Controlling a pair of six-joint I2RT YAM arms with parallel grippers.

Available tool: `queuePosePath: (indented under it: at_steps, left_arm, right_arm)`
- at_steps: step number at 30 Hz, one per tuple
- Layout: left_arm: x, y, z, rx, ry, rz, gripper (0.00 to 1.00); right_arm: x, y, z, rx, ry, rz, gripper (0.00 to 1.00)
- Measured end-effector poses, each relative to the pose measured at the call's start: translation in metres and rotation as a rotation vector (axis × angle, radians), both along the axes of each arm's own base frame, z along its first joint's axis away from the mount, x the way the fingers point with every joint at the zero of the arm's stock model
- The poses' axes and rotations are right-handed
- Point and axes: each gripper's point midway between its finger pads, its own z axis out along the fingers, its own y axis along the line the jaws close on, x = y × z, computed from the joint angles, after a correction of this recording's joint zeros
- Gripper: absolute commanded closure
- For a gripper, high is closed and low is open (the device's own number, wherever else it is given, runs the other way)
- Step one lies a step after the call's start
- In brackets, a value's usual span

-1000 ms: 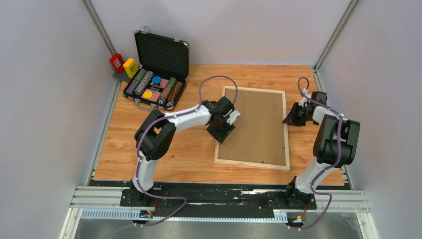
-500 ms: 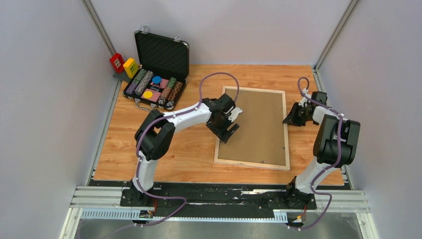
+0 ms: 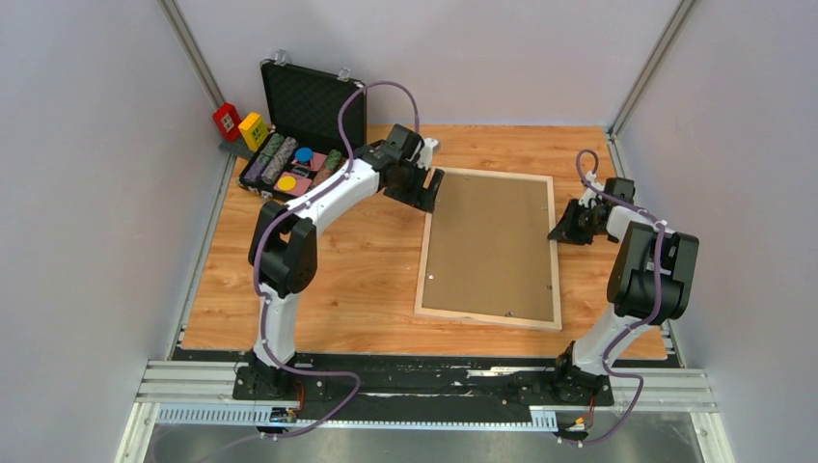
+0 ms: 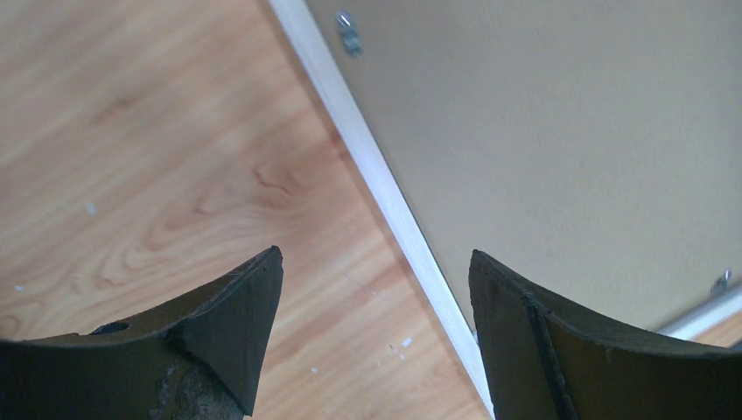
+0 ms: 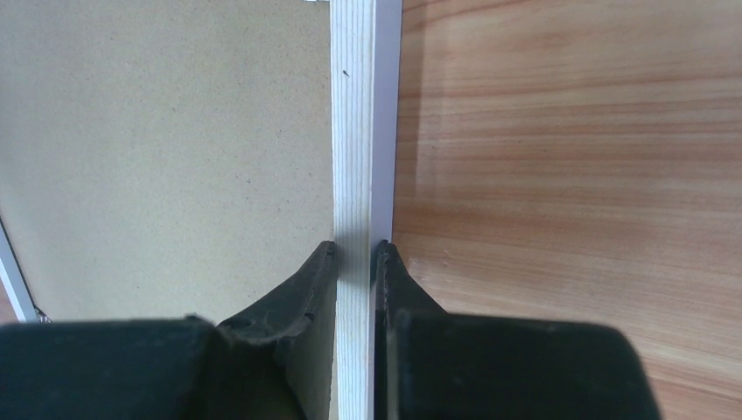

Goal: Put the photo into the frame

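Plan of the table [image 3: 328, 289]. The frame [image 3: 487, 317] lies back upward at centre-right, its opening covered by the brown backing board [image 3: 492, 241], which sits under small metal tabs [image 4: 348, 35]. The right gripper [image 5: 354, 249] is clenched on the frame's right rail. The left gripper [image 4: 376, 262], jaws spread and empty, hangs over the far left corner. An open black case [image 3: 313, 106] of chips [image 3: 294, 166] stands well apart, at the far left.

The top camera looks down from high behind the near edge over the table [image 3: 318, 289], while the left wrist camera looks close down on the frame [image 3: 487, 317] at its left rail, apparently near the far corner, and the right wrist camera, closer still, runs along its right rail, both also in the top view.
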Motion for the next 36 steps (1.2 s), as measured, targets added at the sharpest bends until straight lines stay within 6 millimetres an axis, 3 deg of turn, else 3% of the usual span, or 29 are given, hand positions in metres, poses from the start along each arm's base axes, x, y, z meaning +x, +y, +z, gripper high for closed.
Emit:
queuePosePath:
  at_steps: [7, 14, 17, 22, 36]
  left_arm:
    - [0.054, 0.006, 0.001, -0.055, -0.025, 0.131, 0.13]
    - [0.084, -0.011, -0.03, -0.088, 0.022, 0.163, 0.12]
    - [0.09, -0.018, -0.046, -0.088, 0.047, 0.157, 0.12]
    - [0.088, -0.022, -0.063, -0.086, 0.084, 0.145, 0.11]
    - [0.073, -0.026, -0.075, -0.106, 0.145, 0.086, 0.15]
  right_arm:
    - [-0.003, 0.004, -0.001, -0.006, 0.0, 0.044, 1.0]
    - [-0.02, 0.013, -0.001, -0.029, 0.009, 0.103, 1.0]
    - [-0.032, 0.017, -0.001, -0.03, 0.027, 0.121, 1.0]
    - [-0.035, 0.018, -0.001, -0.032, 0.034, 0.134, 1.0]
    - [-0.035, 0.018, -0.001, -0.039, 0.027, 0.152, 1.0]
